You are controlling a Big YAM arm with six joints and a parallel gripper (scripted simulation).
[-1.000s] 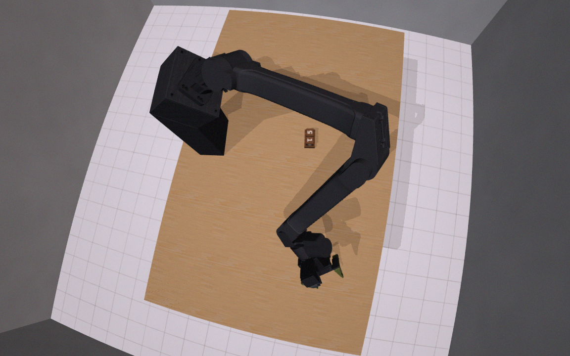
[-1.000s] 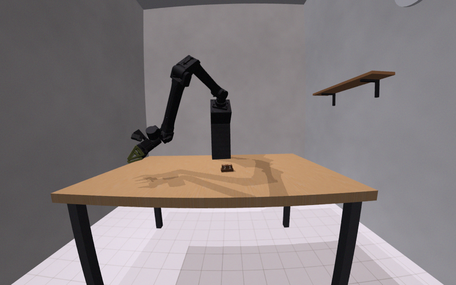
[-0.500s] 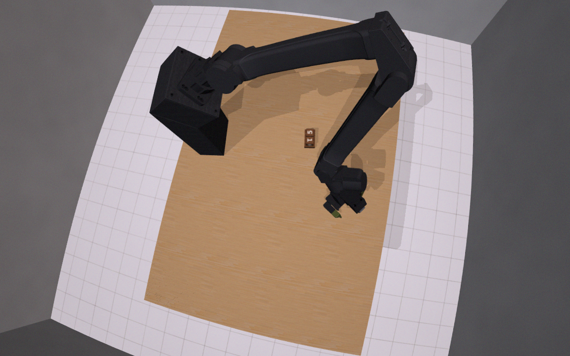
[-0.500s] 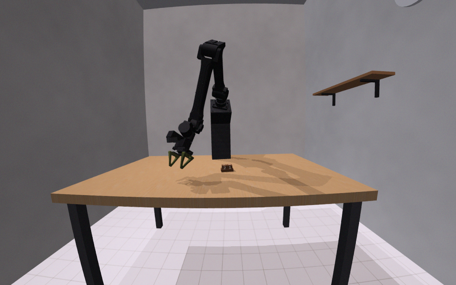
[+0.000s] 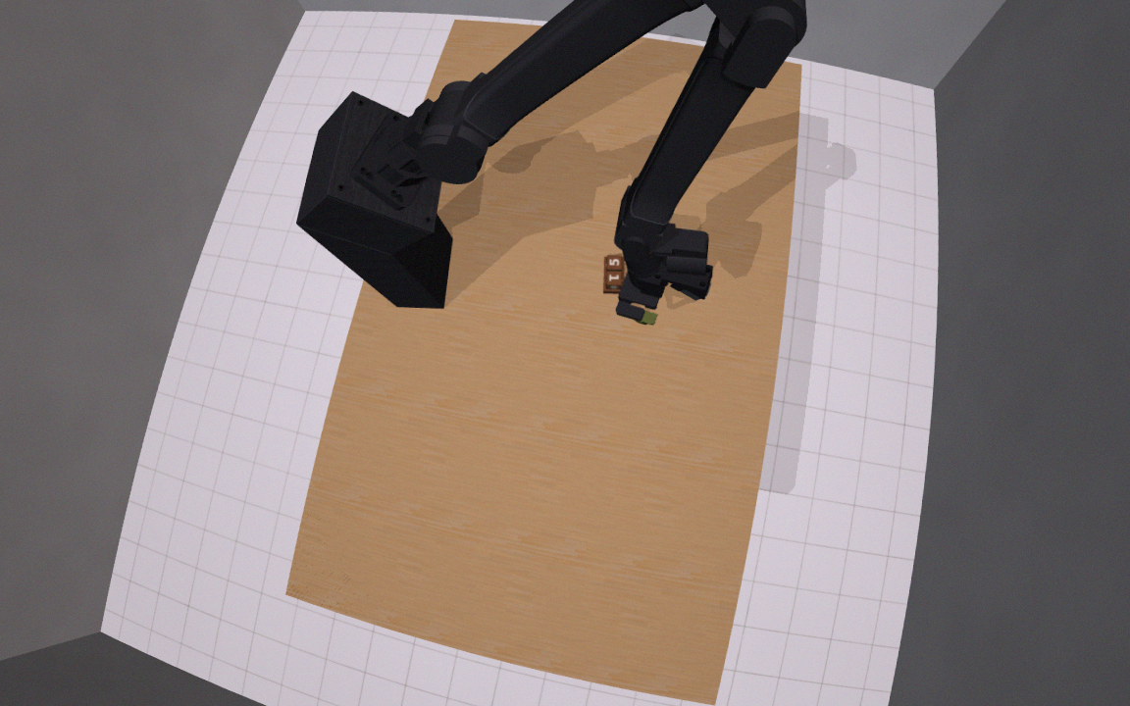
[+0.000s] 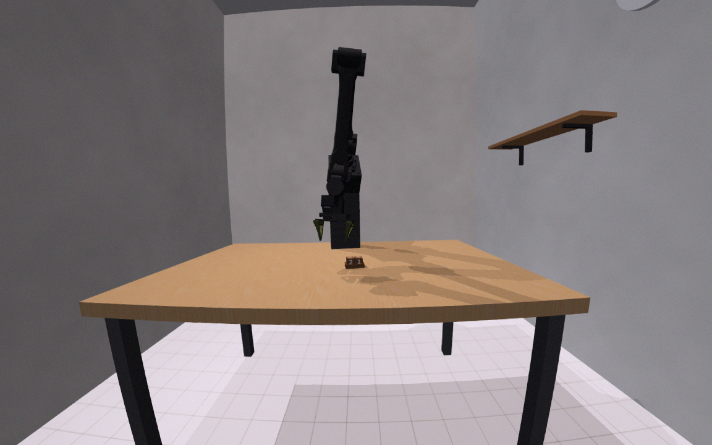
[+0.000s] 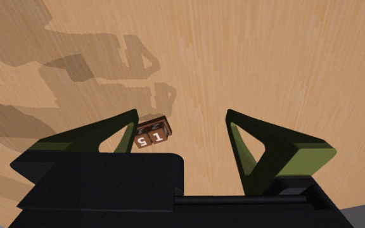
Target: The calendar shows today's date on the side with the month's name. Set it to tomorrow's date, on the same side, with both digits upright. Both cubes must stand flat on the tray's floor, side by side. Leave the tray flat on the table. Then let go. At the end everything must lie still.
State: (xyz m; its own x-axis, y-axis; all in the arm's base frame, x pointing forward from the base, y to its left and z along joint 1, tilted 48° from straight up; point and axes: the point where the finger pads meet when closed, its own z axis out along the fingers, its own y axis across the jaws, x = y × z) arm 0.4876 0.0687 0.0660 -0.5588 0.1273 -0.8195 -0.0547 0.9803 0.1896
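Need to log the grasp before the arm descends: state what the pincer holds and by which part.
Nothing is held. The black pincer with olive-green fingers is wide open above the table, and the two small brown wooden number cubes sit untouched in their tray below.

Small brown calendar tray (image 6: 354,266) flat on table, two cubes (image 7: 152,137) side by side, tops reading 1, 5.

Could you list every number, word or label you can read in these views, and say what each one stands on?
"1" and "5": white digits on the top faces of the two calendar cubes, read in the wrist view; the top view shows the same pair.
"2" and "1": on the cubes' side faces toward the exterior camera.
The month's name: not legible in any view.
The open gripper, the arm, the table and the wall shelf: no text.
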